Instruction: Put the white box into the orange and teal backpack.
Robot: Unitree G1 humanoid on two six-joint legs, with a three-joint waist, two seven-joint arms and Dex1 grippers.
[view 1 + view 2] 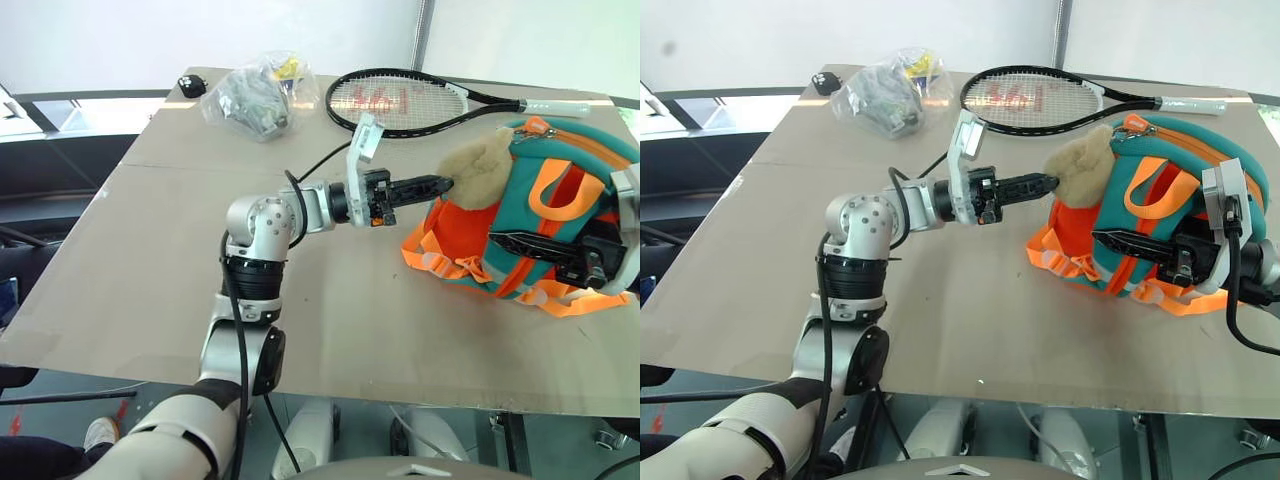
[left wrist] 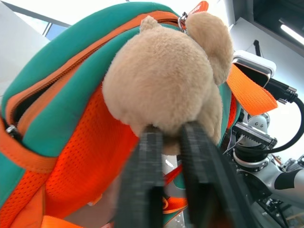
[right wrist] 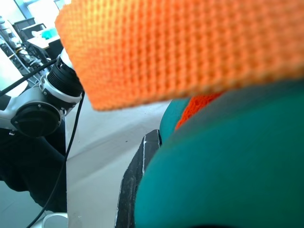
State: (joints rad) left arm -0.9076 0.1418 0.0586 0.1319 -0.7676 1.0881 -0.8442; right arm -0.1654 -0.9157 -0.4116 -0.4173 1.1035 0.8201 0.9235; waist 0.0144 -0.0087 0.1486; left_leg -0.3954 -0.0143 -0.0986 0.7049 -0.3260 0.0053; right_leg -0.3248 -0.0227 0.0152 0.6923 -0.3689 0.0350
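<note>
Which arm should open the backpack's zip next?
Left, probably. The left gripper is shut on the plush toy beside the backpack top, and must let go of it first. The right gripper is shut on the backpack, steadying it.

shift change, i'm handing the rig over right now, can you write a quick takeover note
Left gripper: shut on the tan plush toy on the orange and teal backpack.
Right gripper: shut on the backpack's teal fabric, steadying it.
Backpack lies at the table's right side, near a tennis racket; zipper partly open.
White box: not visible, so I cannot say whether it is inside.
Left: confirm where the box is, then finish packing.
</note>
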